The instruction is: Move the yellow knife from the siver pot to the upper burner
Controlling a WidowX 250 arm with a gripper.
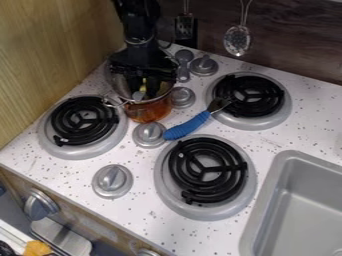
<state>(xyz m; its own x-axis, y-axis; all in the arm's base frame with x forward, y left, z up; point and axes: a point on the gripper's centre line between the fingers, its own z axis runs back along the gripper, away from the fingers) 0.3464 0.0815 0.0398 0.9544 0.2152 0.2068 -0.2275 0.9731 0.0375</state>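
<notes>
My gripper [143, 66] hangs at the upper left, directly over the pot, its lower end down at the pot's mouth. The pot [148, 110] has a silver rim and an amber-brown lower body, and stands between the left burner and the upper right burner. A small yellow piece, apparently part of the knife [143, 86], shows inside the pot just below the gripper; the rest of it is hidden. Whether it is held cannot be made out. The upper burner [249, 95] is a black coil on a grey ring at the upper right.
A blue-handled utensil [188, 126] lies right of the pot, its metal end at the upper burner's edge. Other burners sit at left [83, 120] and lower centre [207, 170]. Several grey knobs stand between them. A sink [300, 200] is at lower right; utensils hang on the back wall.
</notes>
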